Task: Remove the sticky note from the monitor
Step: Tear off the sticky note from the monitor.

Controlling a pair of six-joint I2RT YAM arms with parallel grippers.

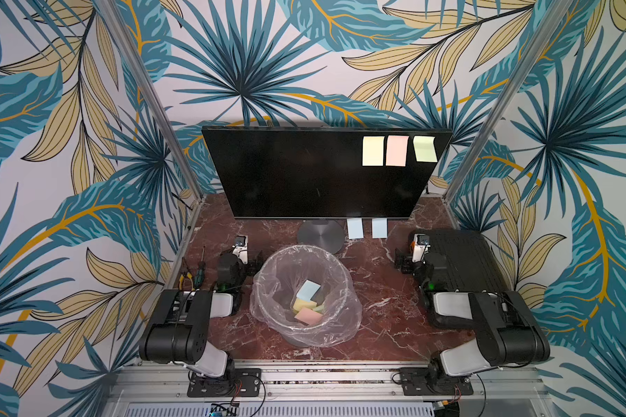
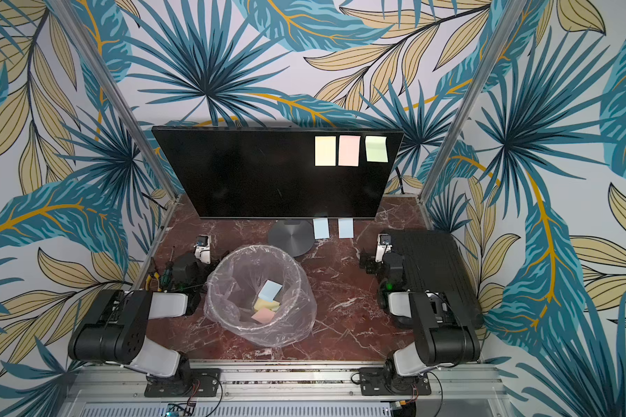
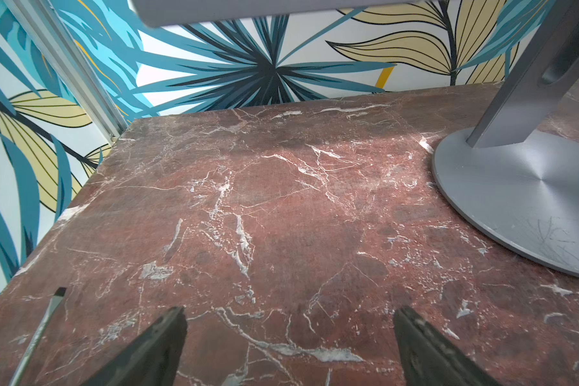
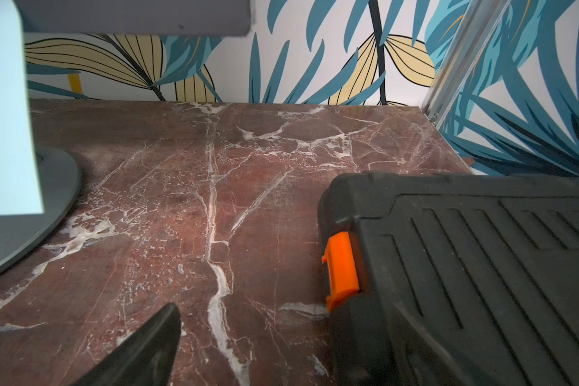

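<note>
The monitor (image 1: 304,180) stands dark at the back on its round grey base (image 1: 320,236). Three sticky notes cling to the screen's upper right: yellow (image 1: 372,151), pink (image 1: 397,150) and green (image 1: 425,148). Two pale blue notes (image 1: 355,228) (image 1: 379,227) hang from its lower edge. My left gripper (image 3: 288,310) rests low beside the bin, open, with only marble between its fingers. My right gripper (image 1: 400,261) sits low beside the black case, open and holding nothing. In the right wrist view one finger (image 4: 154,341) shows and the other is lost against the case.
A bin lined with a clear bag (image 1: 347,285) stands between the arms and holds several notes. A black ribbed case (image 1: 463,260) with an orange latch (image 4: 341,270) lies at the right. A screwdriver (image 1: 200,267) and pliers (image 1: 185,279) lie at the left edge.
</note>
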